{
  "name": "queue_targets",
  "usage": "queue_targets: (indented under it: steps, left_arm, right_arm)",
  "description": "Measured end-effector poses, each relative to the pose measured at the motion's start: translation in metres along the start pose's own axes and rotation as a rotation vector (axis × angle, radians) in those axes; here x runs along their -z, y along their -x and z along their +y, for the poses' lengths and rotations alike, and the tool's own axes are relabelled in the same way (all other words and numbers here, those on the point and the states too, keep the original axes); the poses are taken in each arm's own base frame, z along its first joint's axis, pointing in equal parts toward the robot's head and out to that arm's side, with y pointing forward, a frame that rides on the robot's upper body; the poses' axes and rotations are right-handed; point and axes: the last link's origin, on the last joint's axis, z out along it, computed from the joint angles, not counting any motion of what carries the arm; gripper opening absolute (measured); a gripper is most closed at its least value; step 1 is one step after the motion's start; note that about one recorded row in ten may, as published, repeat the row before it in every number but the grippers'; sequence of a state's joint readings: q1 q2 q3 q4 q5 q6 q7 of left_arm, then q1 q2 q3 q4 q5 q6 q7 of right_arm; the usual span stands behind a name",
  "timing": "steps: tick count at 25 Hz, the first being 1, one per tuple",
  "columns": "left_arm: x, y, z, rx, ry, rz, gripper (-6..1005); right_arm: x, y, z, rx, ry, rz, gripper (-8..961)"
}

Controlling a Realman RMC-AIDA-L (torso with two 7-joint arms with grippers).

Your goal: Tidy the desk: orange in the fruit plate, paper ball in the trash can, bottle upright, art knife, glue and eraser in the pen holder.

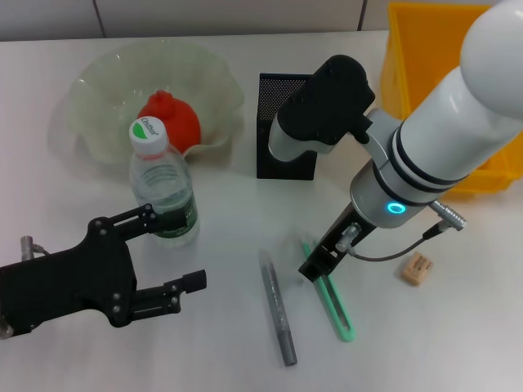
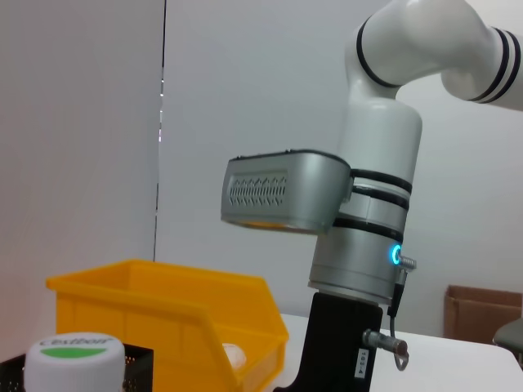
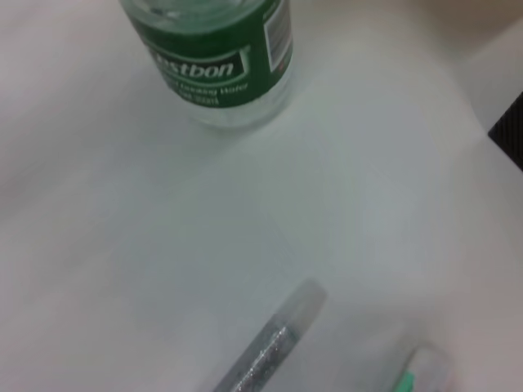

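The bottle [image 1: 163,184] stands upright on the desk [image 1: 98,343]; its cap [image 2: 73,355] and green label [image 3: 216,57] also show in the wrist views. My left gripper [image 1: 173,249] is open just in front of the bottle and holds nothing. The orange [image 1: 172,118] lies in the fruit plate [image 1: 106,82]. My right gripper [image 1: 315,265] hangs low over the far end of the art knife [image 1: 337,306]. Beside the knife lies the glue [image 1: 278,310]. The eraser [image 1: 417,268] sits to the right. A whitish lump [image 2: 233,355], perhaps the paper ball, lies in the trash can [image 2: 163,306].
The pen holder [image 1: 282,131] stands behind my right forearm, with the trash can [image 1: 417,57] at the back right. Glue [image 3: 274,347] and the knife's tip [image 3: 409,380] lie close together in the right wrist view. A cardboard box [image 2: 482,314] sits beyond the desk.
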State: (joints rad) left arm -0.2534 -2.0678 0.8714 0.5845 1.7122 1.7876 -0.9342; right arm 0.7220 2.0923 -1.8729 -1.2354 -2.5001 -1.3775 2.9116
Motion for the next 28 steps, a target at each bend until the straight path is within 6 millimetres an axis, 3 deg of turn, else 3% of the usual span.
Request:
queue_targets:
  steps: [12,15,22,28]
  left_arm:
    - [0.000,-0.001,0.000,0.002,0.002,0.007,783]
    - [0.000,-0.001,0.000,0.001,0.001,0.008,783]
    - [-0.001,-0.002,-0.001,-0.001,0.000,0.010,783]
    - [-0.001,-0.003,0.000,0.003,0.008,0.014,783]
  right_arm:
    - [-0.004,-0.002,-0.002,-0.003,-0.001,0.034,412]
    - [-0.005,-0.004,-0.003,-0.006,-0.001,0.045,300]
    - [-0.005,-0.003,-0.004,-0.012,-0.001,0.044,206]
    - [0.028,0.003,-0.009,-0.042,-0.001,-0.111,159]
